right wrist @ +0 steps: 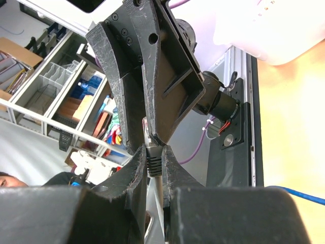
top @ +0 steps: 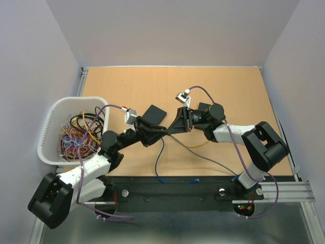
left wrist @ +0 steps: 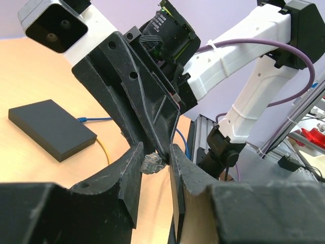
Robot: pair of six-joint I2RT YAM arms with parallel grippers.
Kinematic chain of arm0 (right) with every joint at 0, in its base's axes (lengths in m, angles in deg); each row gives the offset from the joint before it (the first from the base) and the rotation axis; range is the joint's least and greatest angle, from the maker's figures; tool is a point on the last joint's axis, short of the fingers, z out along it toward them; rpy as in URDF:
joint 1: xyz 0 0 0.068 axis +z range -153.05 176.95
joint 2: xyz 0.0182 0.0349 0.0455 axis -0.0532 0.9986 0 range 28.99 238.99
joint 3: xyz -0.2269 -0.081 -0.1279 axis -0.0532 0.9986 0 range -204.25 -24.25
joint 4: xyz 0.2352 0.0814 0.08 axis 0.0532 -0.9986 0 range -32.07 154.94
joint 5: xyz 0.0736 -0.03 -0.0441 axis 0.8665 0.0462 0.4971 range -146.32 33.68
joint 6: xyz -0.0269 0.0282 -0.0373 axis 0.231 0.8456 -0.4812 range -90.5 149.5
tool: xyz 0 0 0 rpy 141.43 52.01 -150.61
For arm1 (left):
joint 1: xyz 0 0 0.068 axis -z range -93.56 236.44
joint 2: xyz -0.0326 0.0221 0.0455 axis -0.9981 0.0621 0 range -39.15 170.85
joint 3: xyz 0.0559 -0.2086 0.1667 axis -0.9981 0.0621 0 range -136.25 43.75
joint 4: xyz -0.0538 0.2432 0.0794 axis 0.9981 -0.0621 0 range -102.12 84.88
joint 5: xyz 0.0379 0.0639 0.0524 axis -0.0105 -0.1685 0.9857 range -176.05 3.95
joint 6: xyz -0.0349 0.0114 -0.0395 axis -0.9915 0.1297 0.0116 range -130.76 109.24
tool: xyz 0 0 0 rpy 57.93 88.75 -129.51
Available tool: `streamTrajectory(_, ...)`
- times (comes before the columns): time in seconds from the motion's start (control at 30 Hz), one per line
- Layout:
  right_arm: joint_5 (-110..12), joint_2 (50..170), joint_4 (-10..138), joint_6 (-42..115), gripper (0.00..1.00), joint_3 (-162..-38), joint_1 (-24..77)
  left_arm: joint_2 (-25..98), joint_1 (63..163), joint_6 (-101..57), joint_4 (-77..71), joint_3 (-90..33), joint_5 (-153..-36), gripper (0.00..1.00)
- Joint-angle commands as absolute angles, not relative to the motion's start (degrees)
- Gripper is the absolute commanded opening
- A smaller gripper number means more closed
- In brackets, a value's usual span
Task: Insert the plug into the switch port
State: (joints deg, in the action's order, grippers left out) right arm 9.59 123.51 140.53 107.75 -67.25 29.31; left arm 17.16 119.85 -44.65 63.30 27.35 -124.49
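Note:
The plug [left wrist: 151,163] is clear, with a grey boot [right wrist: 154,163] and a grey cable. My right gripper [right wrist: 154,152] is shut on the boot. My left gripper [left wrist: 156,152] meets it tip to tip, and its jaws are closed around the plug's clear front end. Both grippers hang together above the table's middle, the left gripper [top: 163,130] just left of the right gripper [top: 175,128]. The switch [top: 154,114] is a flat black box lying on the table just behind them, also seen as the switch [left wrist: 51,128] at the left. Its port does not show.
A white basket [top: 56,109] of tangled coloured cables [top: 78,134] stands at the left edge. The grey cable [top: 158,157], a yellow cable [top: 195,146] and a blue cable end [top: 193,180] trail over the table toward the near edge.

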Motion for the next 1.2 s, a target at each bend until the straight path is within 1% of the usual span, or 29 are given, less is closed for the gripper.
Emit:
streamTrajectory(0.0, 9.2, 122.3, 169.1, 107.7, 0.0, -66.1, 28.7, 13.5, 119.9, -43.3, 65.4, 27.1, -123.8, 0.15)
streamTrajectory(0.03, 9.2, 122.3, 169.1, 107.8, 0.0, -66.1, 28.6, 12.6, 120.0, -42.6, 63.5, 26.3, -121.9, 0.07)
streamTrajectory(0.1, 9.3, 122.4, 169.1, 108.5, 0.06, -66.3, 28.5, 11.0, 119.9, -41.9, 55.8, 25.2, -117.7, 0.0)
streamTrajectory(0.13, 9.2, 122.3, 169.1, 108.6, 0.11, -66.3, 28.2, 10.4, 120.0, -41.3, 50.7, 24.2, -116.1, 0.0)
streamTrajectory(0.17, 9.0, 122.2, 169.1, 108.8, 0.18, -66.2, 27.8, 9.5, 119.9, -41.3, 48.5, 23.6, -113.9, 0.0)
streamTrajectory(0.27, 8.6, 122.1, 169.1, 108.9, 0.32, -66.0, 26.9, 8.3, 119.9, -42.4, 42.2, 22.1, -111.9, 0.0)
streamTrajectory(0.33, 8.5, 122.2, 169.1, 109.2, 0.35, -66.2, 26.6, 7.3, 120.0, -42.9, 39.0, 21.3, -110.8, 0.0)
streamTrajectory(0.47, 7.8, 122.4, 169.1, 109.3, 0.37, -66.4, 26.3, 6.1, 119.9, -43.6, 35.9, 20.4, -109.9, 0.0)
streamTrajectory(0.57, 7.3, 122.9, 169.1, 109.4, 0.37, -66.9, 26.4, 6.0, 120.0, -43.3, 35.8, 20.5, -110.4, 0.0)
streamTrajectory(0.67, 7.0, 123.7, 169.1, 109.7, 0.32, -67.4, 26.3, 6.5, 120.0, -42.7, 36.4, 21.0, -110.3, 0.0)
streamTrajectory(0.7, 7.0, 123.7, 169.1, 109.7, 0.28, -67.4, 26.4, 6.5, 120.0, -42.7, 36.8, 21.2, -110.1, 0.0)
streamTrajectory(0.77, 7.0, 123.7, 169.0, 109.5, 0.27, -67.1, 26.3, 7.1, 120.0, -42.7, 37.4, 21.8, -109.0, 0.0)
streamTrajectory(0.8, 6.9, 123.7, 168.5, 109.3, 0.29, -66.9, 26.1, 7.4, 119.9, -42.7, 37.3, 21.9, -108.6, 0.0)
streamTrajectory(0.87, 6.6, 122.9, 166.6, 107.5, 0.38, -64.8, 24.8, 8.7, 119.9, -42.1, 35.3, 21.3, -107.2, 0.0)
streamTrajectory(0.9, 6.2, 120.7, 159.8, 105.5, 0.39, -63.5, 24.1, 9.0, 119.9, -41.8, 34.2, 20.9, -106.7, 0.01)
streamTrajectory(0.97, 3.5, 116.3, 148.0, 93.1, 0.39, -59.2, 23.0, 9.2, 119.9, -40.7, 31.9, 20.6, -105.7, 0.05)
streamTrajectory(1.0, 1.4, 109.0, 124.7, 76.9, 0.4, -58.8, 23.1, 8.6, 120.0, -40.5, 31.0, 20.5, -105.0, 0.08)
streamTrajectory(1.03, -8.0, 105.5, 110.4, 67.4, 0.4, -59.1, 24.9, 8.1, 119.9, -40.3, 29.9, 20.5, -103.0, 0.15)
streamTrajectory(1.07, -15.8, 101.8, 97.3, 58.9, 0.4, -62.2, 27.1, 7.6, 119.9, -39.9, 27.3, 20.3, -101.7, 0.17)
streamTrajectory(1.1, -23.5, 99.8, 88.5, 53.0, 0.4, -63.2, 30.4, 7.3, 119.8, -39.2, 25.8, 19.9, -100.2, 0.2)
streamTrajectory(1.13, -32.0, 97.6, 80.4, 47.6, 0.4, -63.9, 34.6, 6.6, 119.8, -38.9, 24.1, 19.2, -96.6, 0.26)
streamTrajectory(1.17, -33.7, 97.1, 77.9, 46.6, 0.4, -64.2, 35.5, 6.6, 119.7, -38.5, 21.2, 19.0, -95.0, 0.29)
